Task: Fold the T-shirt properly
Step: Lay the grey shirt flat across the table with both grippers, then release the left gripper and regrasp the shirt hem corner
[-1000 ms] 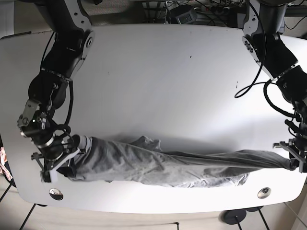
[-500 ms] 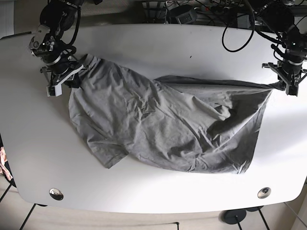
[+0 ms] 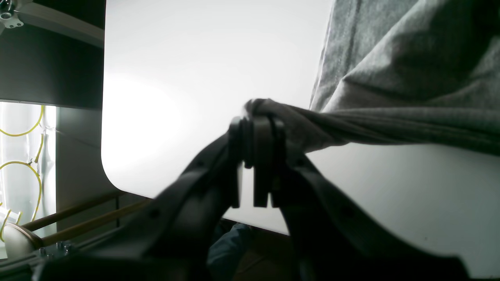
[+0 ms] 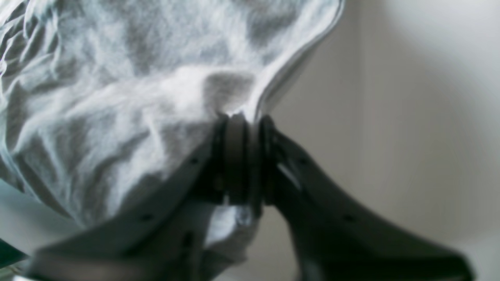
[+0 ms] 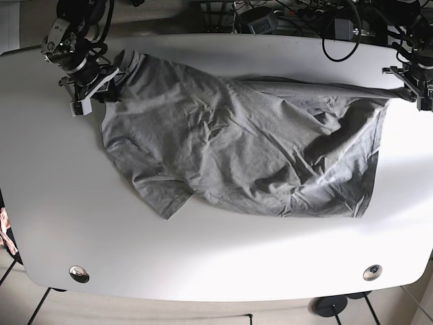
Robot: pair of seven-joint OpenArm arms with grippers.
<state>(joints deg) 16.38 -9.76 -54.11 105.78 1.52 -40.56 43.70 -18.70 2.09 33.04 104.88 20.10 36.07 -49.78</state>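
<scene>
A grey T-shirt (image 5: 237,149) lies spread and wrinkled across the white table (image 5: 223,264), stretched between both arms at the far side. My right gripper (image 5: 101,84), at the base view's far left, is shut on a corner of the T-shirt (image 4: 164,89); its jaws (image 4: 242,156) pinch the hem. My left gripper (image 5: 409,84), at the far right, is shut on the opposite corner, a bunched fold of the T-shirt (image 3: 281,117) between its jaws (image 3: 256,156). A sleeve (image 5: 162,200) points toward the near left.
The table's rounded corner and edge (image 3: 113,171) lie close beside my left gripper. Cables and equipment (image 5: 284,17) sit behind the far edge. Two round metal inserts (image 5: 79,273) (image 5: 371,273) are set near the front edge.
Both grippers carried the shirt from the table's near edge to its far edge. The bunched strip has opened into a spread sheet, and over the last half second moved a little farther back.
</scene>
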